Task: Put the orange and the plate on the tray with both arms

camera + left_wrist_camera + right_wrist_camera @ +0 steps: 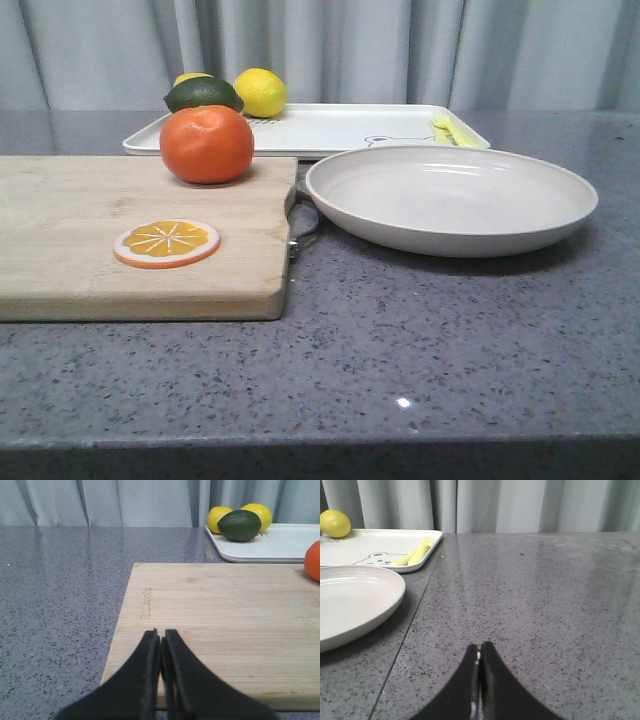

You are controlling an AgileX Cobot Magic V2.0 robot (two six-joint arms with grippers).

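Note:
The orange (207,143) sits on the far right part of the wooden cutting board (90,255); its edge shows in the left wrist view (313,561). The off-white plate (450,198) lies on the table right of the board, in front of the white tray (340,128). The plate (350,605) and the tray (375,547) also show in the right wrist view. My left gripper (161,636) is shut and empty over the board's near edge. My right gripper (480,647) is shut and empty over bare table beside the plate. Neither gripper shows in the front view.
An orange slice disc (166,243) lies on the board. Two lemons, one of them (260,92), and a dark green lime (203,95) sit on the tray's far left. A yellow fork (415,554) lies on the tray's right side. Curtains hang behind the table.

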